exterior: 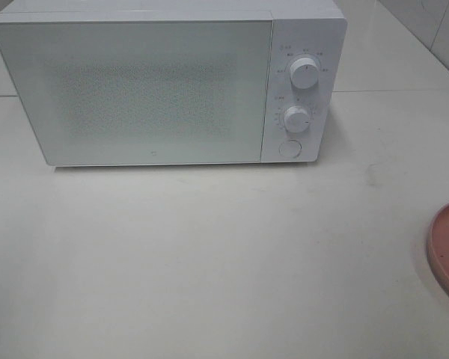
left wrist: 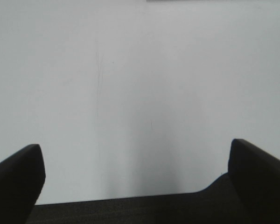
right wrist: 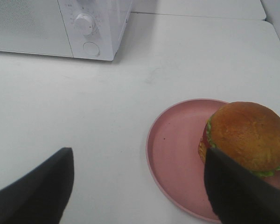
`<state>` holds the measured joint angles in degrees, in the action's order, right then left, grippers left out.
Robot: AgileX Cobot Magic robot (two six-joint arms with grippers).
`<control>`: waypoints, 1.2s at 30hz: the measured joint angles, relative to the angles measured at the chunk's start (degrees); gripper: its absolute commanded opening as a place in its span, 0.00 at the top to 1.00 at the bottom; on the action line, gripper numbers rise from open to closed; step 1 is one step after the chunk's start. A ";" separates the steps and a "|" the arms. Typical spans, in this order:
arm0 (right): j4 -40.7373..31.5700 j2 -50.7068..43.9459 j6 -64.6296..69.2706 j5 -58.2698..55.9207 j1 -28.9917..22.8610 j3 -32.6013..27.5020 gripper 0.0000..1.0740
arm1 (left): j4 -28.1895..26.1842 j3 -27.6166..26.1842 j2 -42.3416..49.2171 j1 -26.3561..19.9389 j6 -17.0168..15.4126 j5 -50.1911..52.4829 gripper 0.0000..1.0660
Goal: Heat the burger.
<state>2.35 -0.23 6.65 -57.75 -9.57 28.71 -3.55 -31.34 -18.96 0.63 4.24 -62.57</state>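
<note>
Burger (right wrist: 246, 135) sits on the pink plate (right wrist: 172, 154), well right of the closed microwave (exterior: 135, 90); the right gripper (right wrist: 137, 186), jaws wide and empty, hovers nearest, beside it; the left gripper (left wrist: 135, 172) gapes wide over bare table.

Not much of the machine on show from up high, no arm in sight there at all. Down at the wrists, though, here's the left gripper (left wrist: 135, 179): two matte black fingers (left wrist: 16, 179), thick and blunt, with rounded tips and flat inner faces. Over to the right gripper (right wrist: 137, 186): same plain black fingers (right wrist: 37, 191), smooth and chunky, edges slightly angled. No cables, screws or markings can be made out on either one.
</note>
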 measured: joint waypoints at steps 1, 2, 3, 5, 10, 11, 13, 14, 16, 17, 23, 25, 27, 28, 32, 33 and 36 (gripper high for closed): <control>0.00 0.00 0.00 0.00 0.00 0.00 0.30 | 0.00 0.86 1.55 0.00 0.00 -0.06 0.06; 0.00 0.00 0.00 0.00 0.00 0.00 0.30 | 0.06 1.38 5.04 0.00 0.00 0.17 0.06; 0.00 0.00 0.00 0.00 0.00 0.00 0.30 | 0.06 1.38 5.04 0.00 0.00 0.17 0.06; 0.00 0.00 0.00 0.00 0.00 0.00 0.30 | 0.06 1.55 7.73 0.00 0.00 0.17 0.06; 0.00 0.00 0.00 0.00 0.00 0.00 0.30 | 0.06 1.55 13.87 0.00 0.00 0.29 0.06; 0.00 0.00 0.00 0.00 0.00 0.00 0.30 | 0.06 1.55 13.87 0.00 0.00 0.29 0.06; 0.00 0.00 0.00 0.00 0.00 0.00 0.30 | 0.06 1.55 15.76 0.00 0.00 0.29 0.06; 0.00 0.00 0.00 0.00 0.00 0.00 0.30 | 0.06 1.55 17.88 0.00 0.00 0.40 0.06; 0.00 0.00 0.00 0.00 0.00 0.00 0.30 | 0.06 1.55 18.51 0.00 0.00 0.40 0.06; 0.00 0.00 0.00 0.00 0.00 0.00 0.30 | 0.06 1.55 19.19 0.00 0.00 0.40 0.06; 0.00 0.00 0.00 0.00 0.00 0.00 0.30 | 0.00 1.55 19.19 0.00 0.00 0.40 0.06; 0.00 0.00 0.00 0.00 0.00 0.00 0.30 | 0.00 1.55 19.19 0.00 0.00 0.40 0.06; 0.00 0.00 0.00 0.00 0.00 0.00 0.30 | 0.00 1.55 19.19 0.00 0.00 0.40 0.06; 0.00 0.00 0.00 0.00 0.00 0.00 0.30 | -0.06 1.55 19.19 0.00 -0.06 0.40 0.06; 0.00 0.00 0.00 0.00 0.00 0.00 0.30 | -0.11 1.55 19.19 0.00 -0.17 0.40 0.06; 0.00 0.00 0.00 0.00 0.00 0.00 0.30 | -0.11 1.55 19.19 0.00 -0.29 0.40 0.06; 0.00 0.00 0.00 0.00 0.00 0.00 0.30 | -0.17 1.55 19.19 0.00 -0.29 0.40 0.06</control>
<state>2.35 -0.23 6.65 -57.75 -9.57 28.71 -3.72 -29.79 0.23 0.63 3.95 -62.17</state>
